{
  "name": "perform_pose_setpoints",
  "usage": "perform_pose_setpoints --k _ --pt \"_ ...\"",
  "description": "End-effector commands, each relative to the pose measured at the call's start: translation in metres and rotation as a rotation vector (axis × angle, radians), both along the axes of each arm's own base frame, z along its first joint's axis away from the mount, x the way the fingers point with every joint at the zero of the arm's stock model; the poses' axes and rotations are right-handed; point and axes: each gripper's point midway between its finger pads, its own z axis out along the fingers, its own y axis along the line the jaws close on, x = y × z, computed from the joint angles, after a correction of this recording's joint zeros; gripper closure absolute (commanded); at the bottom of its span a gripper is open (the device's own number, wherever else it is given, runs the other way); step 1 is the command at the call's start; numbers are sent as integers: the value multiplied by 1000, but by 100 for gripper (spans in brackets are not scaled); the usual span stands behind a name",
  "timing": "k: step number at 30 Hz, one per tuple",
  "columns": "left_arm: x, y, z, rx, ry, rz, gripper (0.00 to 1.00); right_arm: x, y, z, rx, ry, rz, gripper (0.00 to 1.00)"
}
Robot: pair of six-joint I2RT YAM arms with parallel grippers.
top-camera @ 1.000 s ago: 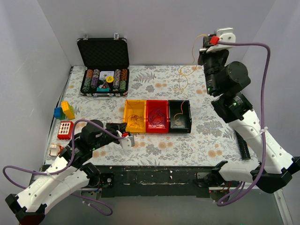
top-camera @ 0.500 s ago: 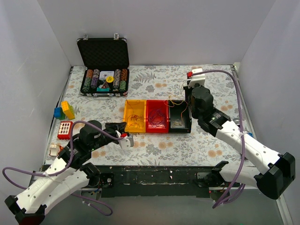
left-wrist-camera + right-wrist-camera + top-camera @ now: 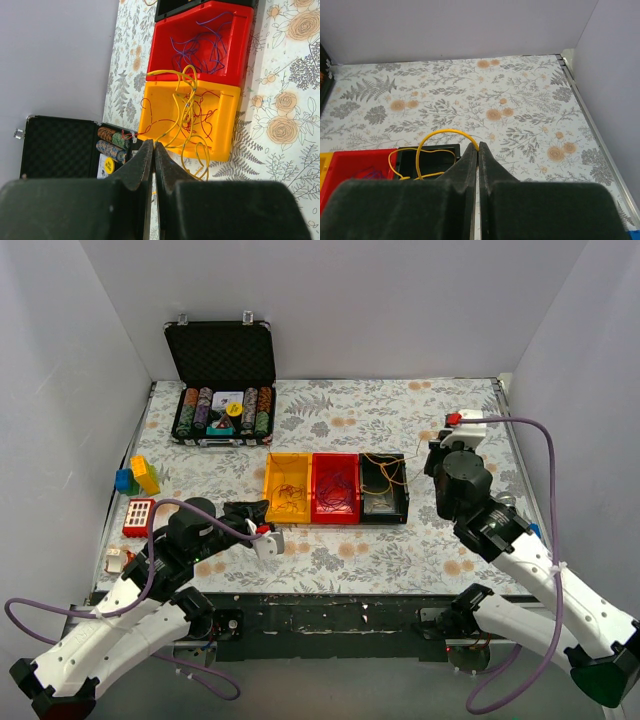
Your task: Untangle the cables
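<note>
Three bins stand in a row: a yellow bin (image 3: 270,480), a red bin (image 3: 316,485) and a black bin (image 3: 404,485). In the left wrist view the yellow bin (image 3: 225,125) holds dark red wires (image 3: 206,106), and the red bin (image 3: 240,50) holds purple wires (image 3: 200,45). My left gripper (image 3: 262,527) (image 3: 154,145) is at the yellow bin's front, shut on a yellow cable (image 3: 187,107) that loops over that bin. My right gripper (image 3: 432,462) (image 3: 478,146) is just right of the black bin (image 3: 427,148), shut on another yellow cable (image 3: 437,132) (image 3: 385,472) that arcs into that bin.
An open black case of poker chips (image 3: 220,380) stands at the back left. Coloured toy blocks (image 3: 138,475) and a red toy (image 3: 140,516) lie at the left edge. A dark flat object (image 3: 520,550) lies near the right edge. White walls enclose the table.
My right arm has come down from high at the back to a point still well above the table, right of the black bin, bringing its yellow cable into that bin. The left arm has barely moved.
</note>
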Motion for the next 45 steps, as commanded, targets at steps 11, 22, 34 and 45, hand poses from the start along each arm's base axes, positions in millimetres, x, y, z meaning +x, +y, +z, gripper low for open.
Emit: perform_pose_setpoints --k 11,22,34,45 --pt "3 -2 23 -26 -34 -1 100 4 3 -24 -45 51 3 99" --pt "-1 -15 45 -141 18 -26 100 57 61 -92 -155 207 102 99" --pt "-7 -36 58 -382 199 -21 100 78 109 -163 26 420 320 87" --pt "18 -48 67 -677 392 145 100 38 124 -23 203 101 567 25"
